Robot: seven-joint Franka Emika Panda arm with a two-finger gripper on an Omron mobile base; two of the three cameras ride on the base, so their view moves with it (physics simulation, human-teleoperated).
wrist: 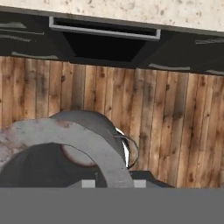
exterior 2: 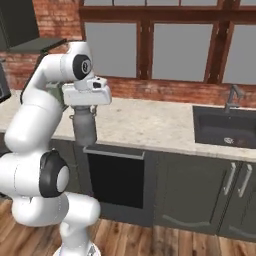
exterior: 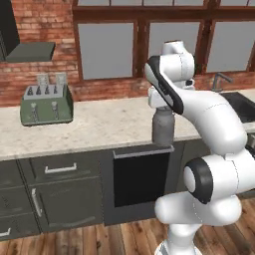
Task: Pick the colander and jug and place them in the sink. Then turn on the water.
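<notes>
The jug's (wrist: 65, 144) rim filled the foreground, the claw (exterior 2: 86, 111) clamped on it; swinging sinkward (exterior 2: 220, 131), it could slip.

The arm (exterior: 209, 119) is built of smooth, glossy white rounded segments. Its joints are marked by black rings and round black end caps, one large cap being seen at the elbow (exterior 2: 50, 181). A dark band is run along the upper link (exterior: 164, 84). A boxy white hand (exterior 2: 87, 92) with small dark details is fitted at the wrist.
</notes>
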